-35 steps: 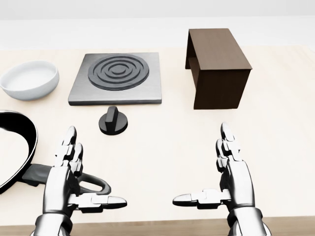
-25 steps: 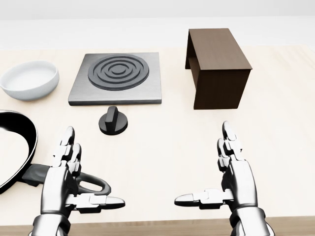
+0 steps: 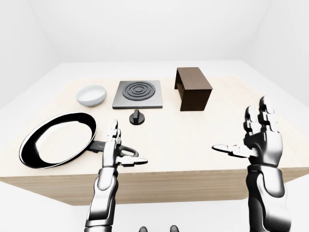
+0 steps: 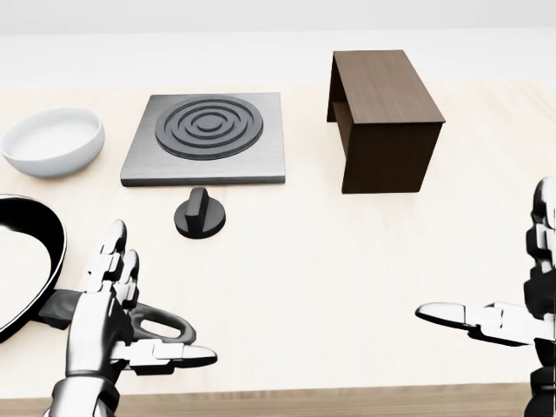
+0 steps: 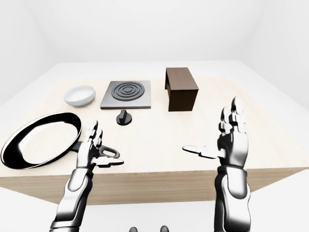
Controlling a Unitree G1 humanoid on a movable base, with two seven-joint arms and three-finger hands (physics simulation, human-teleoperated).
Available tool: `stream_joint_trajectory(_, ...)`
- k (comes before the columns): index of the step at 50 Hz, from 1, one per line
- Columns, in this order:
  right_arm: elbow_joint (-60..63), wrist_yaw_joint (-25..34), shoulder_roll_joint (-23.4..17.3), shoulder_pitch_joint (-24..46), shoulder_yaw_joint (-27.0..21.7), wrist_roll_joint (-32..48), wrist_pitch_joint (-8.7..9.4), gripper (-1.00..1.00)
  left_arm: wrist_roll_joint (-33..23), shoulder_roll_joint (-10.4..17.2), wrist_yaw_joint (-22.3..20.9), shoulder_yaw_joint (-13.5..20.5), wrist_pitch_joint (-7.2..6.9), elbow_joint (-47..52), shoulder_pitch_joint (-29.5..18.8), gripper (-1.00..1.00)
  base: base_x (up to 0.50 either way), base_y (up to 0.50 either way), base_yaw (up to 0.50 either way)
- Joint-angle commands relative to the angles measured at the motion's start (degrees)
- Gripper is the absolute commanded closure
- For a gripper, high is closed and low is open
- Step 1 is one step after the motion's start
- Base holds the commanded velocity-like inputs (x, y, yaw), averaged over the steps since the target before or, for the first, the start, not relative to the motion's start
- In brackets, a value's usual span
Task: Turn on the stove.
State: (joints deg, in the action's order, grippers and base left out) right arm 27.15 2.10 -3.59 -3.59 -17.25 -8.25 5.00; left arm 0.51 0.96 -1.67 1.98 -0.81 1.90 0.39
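hovering splayed left hand [image 4: 109, 326] — stove knob [image 4: 199, 215] well apart, up-right

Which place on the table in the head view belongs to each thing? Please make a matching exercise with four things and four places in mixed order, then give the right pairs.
Things:
1. white bowl
2. stove knob
3. brown wooden box
4. frying pan

Places in the head view:
A. just below the grey stove plate
B. right of the stove plate
C. at the left edge, its handle under the left robot hand
D. left of the stove plate, near the top

Pairs: 1-D, 2-A, 3-B, 4-C
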Motion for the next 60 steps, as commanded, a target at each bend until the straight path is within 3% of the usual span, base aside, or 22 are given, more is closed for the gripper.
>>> stream_joint_trajectory(1, 11.68, 0.71, -0.9, -0.98, -9.79, -5.26, 0.0, -1.0, 0.08, 0.05, -0.01, 0.14, -0.28, 0.32, -0.12, -1.0, 0.0, 0.0, 0.0)
stream_joint_trajectory(12, 12.81, 1.05, -1.1, -0.63, -10.55, -6.59, 0.0, -1.0, 0.13, 0.04, -0.09, 0.07, -0.98, 1.26, 0.09, -1.0, 0.0, 0.0, 0.0)
stream_joint_trajectory(17, 13.4, 1.13, -1.26, -0.62, -11.07, -7.1, 0.0, -1.0, 0.15, 0.09, -0.11, 0.22, -0.43, 0.27, -0.32, -1.0, 0.03, 0.0, 0.0)
stream_joint_trajectory(23, 13.28, 1.45, -1.23, -0.66, -10.81, -6.77, 0.0, -1.0, 0.21, 0.08, -0.08, 0.22, -0.99, 1.11, -0.02, -1.0, 0.27, 0.0, 0.0)
stream_joint_trajectory(60, 14.68, 2.92, -0.81, -1.05, -10.89, -6.68, 0.0, -1.0, 0.28, 0.2, -0.02, 0.5, -0.78, 0.59, -0.32, -1.0, 0.3, 0.0, 0.0)
